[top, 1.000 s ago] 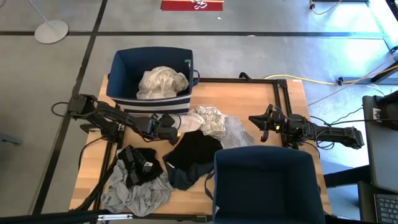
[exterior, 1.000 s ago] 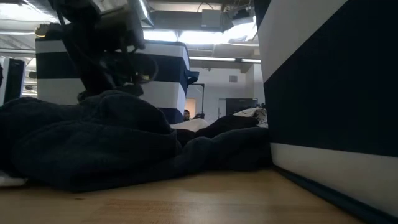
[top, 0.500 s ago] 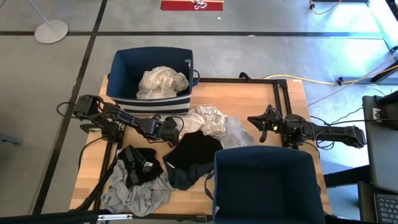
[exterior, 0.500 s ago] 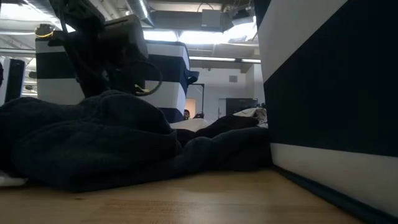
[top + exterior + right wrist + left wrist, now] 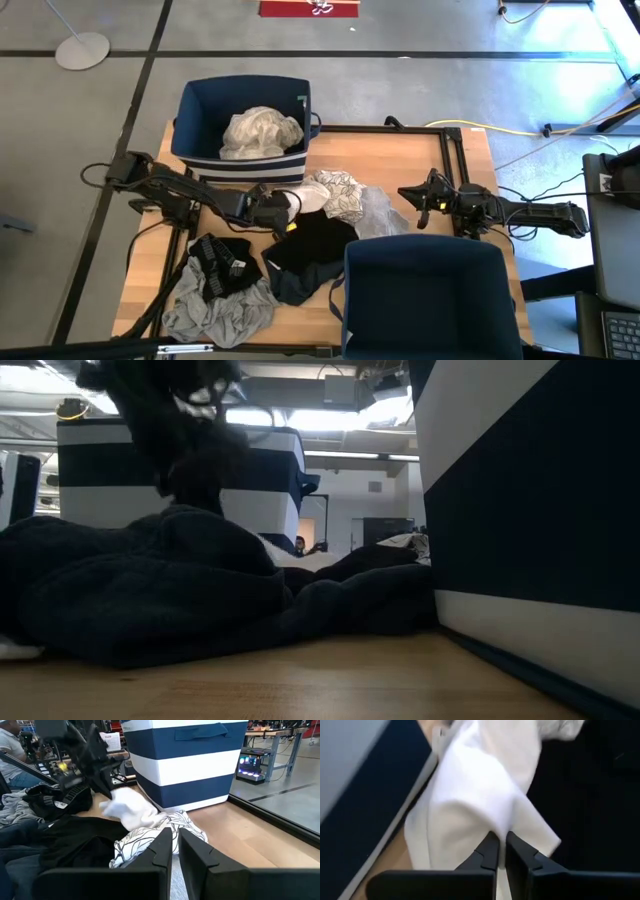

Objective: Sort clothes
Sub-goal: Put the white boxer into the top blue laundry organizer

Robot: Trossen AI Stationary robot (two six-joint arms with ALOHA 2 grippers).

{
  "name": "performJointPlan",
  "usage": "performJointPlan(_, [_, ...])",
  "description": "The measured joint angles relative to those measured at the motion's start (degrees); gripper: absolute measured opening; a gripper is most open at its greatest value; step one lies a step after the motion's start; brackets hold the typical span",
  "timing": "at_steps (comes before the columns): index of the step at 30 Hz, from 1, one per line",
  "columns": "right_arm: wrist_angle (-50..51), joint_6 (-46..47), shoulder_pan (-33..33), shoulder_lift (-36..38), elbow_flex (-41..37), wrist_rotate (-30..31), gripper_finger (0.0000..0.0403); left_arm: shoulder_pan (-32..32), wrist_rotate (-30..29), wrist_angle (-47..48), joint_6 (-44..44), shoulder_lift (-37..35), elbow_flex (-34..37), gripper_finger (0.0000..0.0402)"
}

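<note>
**Fingers pinch a white garment beside the striped bin**

Fabric fills the middle of the wooden counter (image 5: 400,160). The left gripper (image 5: 283,210) sits low at the near face of the far navy bin (image 5: 205,105), its fingers (image 5: 490,851) clamped together on a fold of the white garment (image 5: 308,198). In the left wrist view that cloth (image 5: 480,795) rises from the pinch in a broad creased sheet, with black fabric on one side and the bin's navy and white wall on the other. In the right wrist view the same garment (image 5: 130,809) shows as a pale lump beneath the left arm.

Just beside it lies the white garment with black pattern (image 5: 343,193), which touches a thin grey piece (image 5: 383,213) on its right-arm side. The black garment (image 5: 315,243) spreads just in front of the pinched cloth, with a dark navy piece (image 5: 293,287) at its near edge. Nearer the left corner, another black garment (image 5: 222,260) lies on top of a grey garment (image 5: 220,312). A crumpled cream garment (image 5: 260,131) already rests inside the far bin. A second navy bin (image 5: 430,300) stands at the near edge of the counter.

The right gripper (image 5: 418,198) hovers over bare wood on the right side, apart from all the clothes, fingers (image 5: 165,845) closed together and holding nothing.
</note>
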State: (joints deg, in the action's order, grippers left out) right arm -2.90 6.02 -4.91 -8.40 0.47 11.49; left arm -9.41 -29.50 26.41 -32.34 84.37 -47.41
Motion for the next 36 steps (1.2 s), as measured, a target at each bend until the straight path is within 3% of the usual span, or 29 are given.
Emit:
performJointPlan(16, [0.0, 0.1, 0.0, 0.0, 0.0, 0.0, 0.0035, -2.3, -4.2, -2.3, 9.2, -13.3, -5.9, 0.0005])
performJointPlan(36, [-0.1, 0.1, 0.0, 0.0, 0.0, 0.0, 0.0035, -2.3, -6.3, -24.9, 31.0, -27.0, -6.3, 0.0008])
